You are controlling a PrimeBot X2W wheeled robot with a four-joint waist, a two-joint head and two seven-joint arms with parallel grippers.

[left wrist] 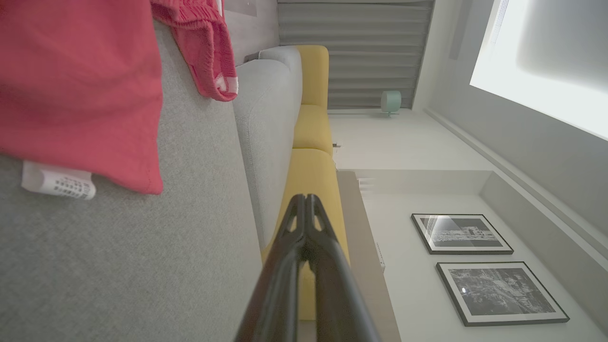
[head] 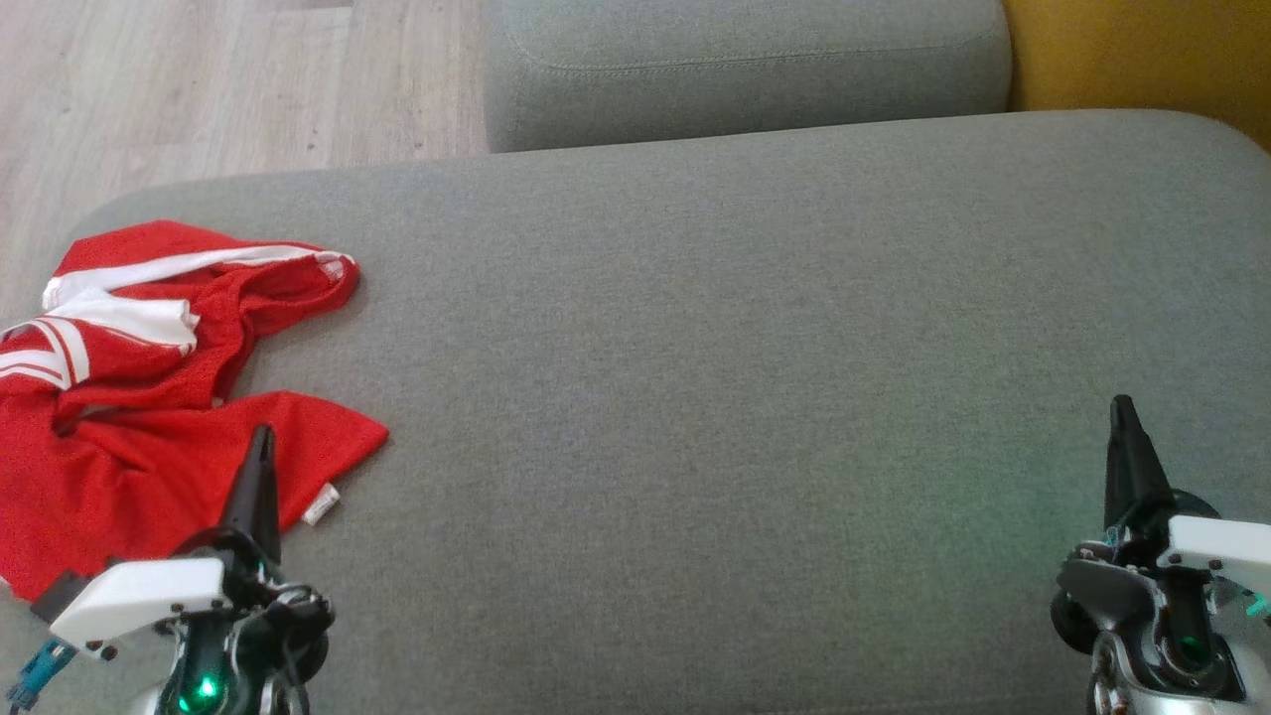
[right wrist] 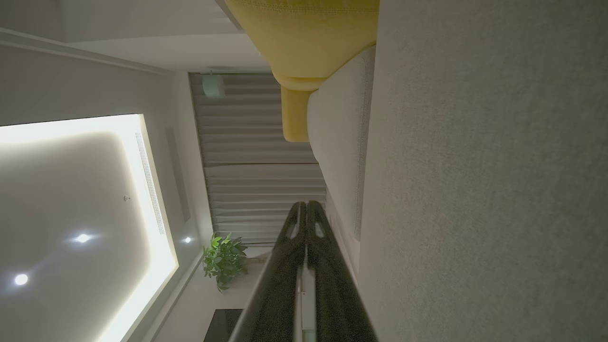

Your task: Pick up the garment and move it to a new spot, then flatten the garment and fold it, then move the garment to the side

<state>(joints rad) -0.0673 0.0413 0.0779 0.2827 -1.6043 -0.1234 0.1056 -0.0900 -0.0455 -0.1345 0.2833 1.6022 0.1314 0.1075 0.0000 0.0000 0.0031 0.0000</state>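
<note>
A red garment (head: 149,397) with white stripes lies crumpled at the left end of the grey sofa seat (head: 715,377), a white label at its near corner. In the left wrist view the garment (left wrist: 80,85) covers the upper left. My left gripper (head: 261,442) is shut, its tip over the garment's near edge, holding nothing; its fingers (left wrist: 306,202) are pressed together. My right gripper (head: 1122,407) hovers shut above the bare seat at the lower right, far from the garment; in the right wrist view its fingers (right wrist: 306,206) are together.
A second grey cushion (head: 745,70) sits behind the seat and a yellow cushion (head: 1142,50) at the back right. Wooden floor (head: 199,89) lies beyond the seat's left and far edge. The seat stretches bare from the garment to the right gripper.
</note>
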